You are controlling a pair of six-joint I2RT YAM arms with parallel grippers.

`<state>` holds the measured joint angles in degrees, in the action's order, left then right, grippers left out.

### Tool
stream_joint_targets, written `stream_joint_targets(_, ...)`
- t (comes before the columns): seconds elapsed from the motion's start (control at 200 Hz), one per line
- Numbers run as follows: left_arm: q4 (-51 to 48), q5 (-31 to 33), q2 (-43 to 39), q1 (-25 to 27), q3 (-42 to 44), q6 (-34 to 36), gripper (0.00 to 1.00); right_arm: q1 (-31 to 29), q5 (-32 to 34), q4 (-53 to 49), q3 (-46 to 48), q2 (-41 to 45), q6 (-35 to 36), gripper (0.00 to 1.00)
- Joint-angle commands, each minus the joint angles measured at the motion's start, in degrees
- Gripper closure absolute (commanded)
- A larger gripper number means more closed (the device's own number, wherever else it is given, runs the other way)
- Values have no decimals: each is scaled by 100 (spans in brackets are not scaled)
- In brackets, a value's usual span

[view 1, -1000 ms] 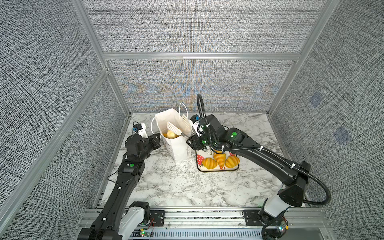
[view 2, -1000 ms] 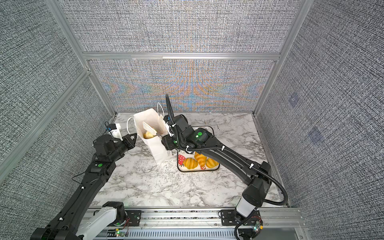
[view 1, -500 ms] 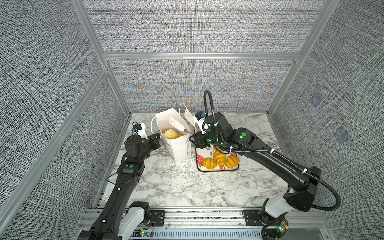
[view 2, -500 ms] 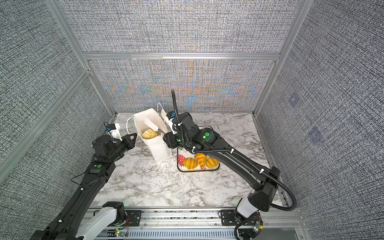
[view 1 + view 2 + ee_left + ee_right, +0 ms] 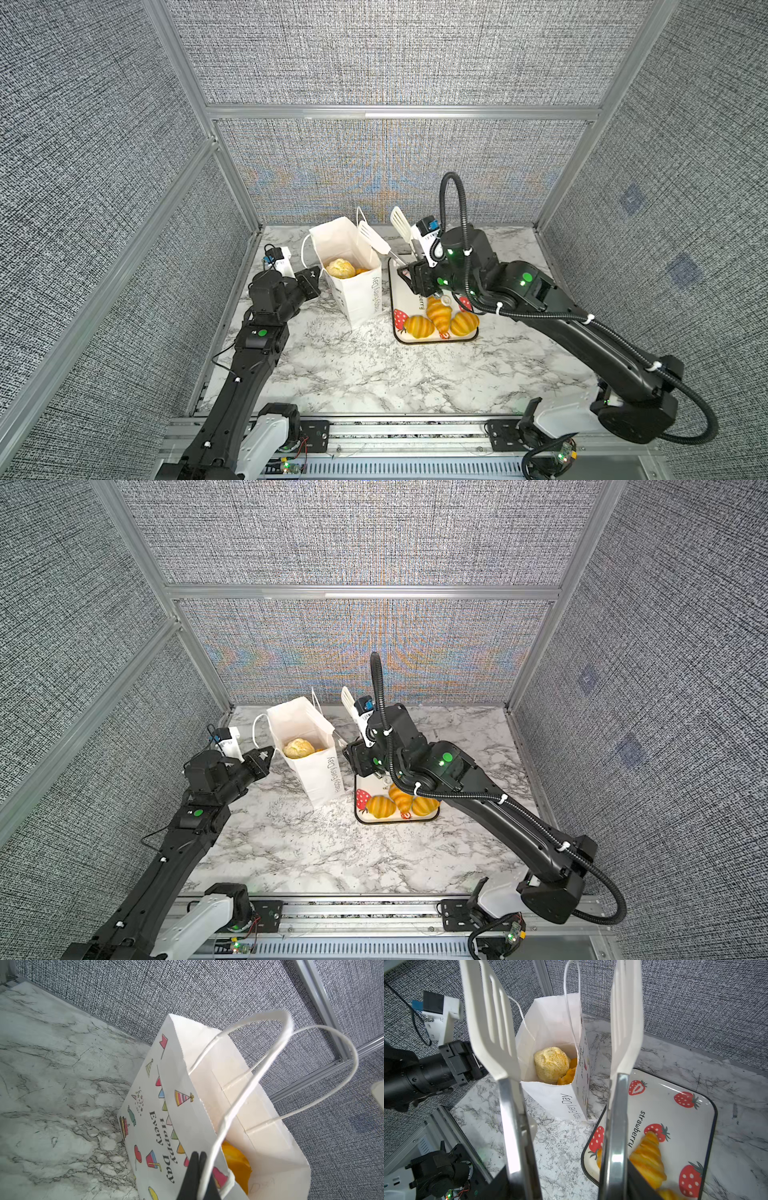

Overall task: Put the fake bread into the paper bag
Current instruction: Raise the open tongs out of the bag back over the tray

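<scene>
The marble desk carries everything. The right arm crosses it and hides the far end of the strawberry tray in both top views. The paper bag stands upright just left of the tray with its mouth open, and its walls hide all but the top of its load. Grey lettering on its side reads "Happy Every Day"; the tray reads "strawberry". White slotted tongs sit clamped in the right tool, blades spread with nothing between them. A second ago they reached over the bag's mouth; now they are drawn back toward the tray. Of the fake bread, a pale round bun lies on top of orange pieces inside the bag, as before. Three more pastries lie on the tray's near end. The left tool has not moved, its jaws pressed together at the bag's rim beside a cord handle. Whether they pinch paper is hard to tell.
</scene>
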<state>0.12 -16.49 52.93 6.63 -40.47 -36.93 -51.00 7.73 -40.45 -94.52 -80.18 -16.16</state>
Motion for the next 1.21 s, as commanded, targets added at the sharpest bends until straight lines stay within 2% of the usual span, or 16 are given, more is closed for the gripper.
stream_joint_targets(0.0, -34, -17, 7, -1, -32, 1, 100, 52, 246, -61, 79, 157, -23, 39)
stream_joint_targets(0.69, 32, -16, 164, -3, -68, -21, 100, 275, 273, -796, 1314, 705, -209, 39)
stream_joint_targets(1.2, 49, 3, 180, 5, -46, -7, 100, 286, -114, -1005, 2272, 654, -430, 39)
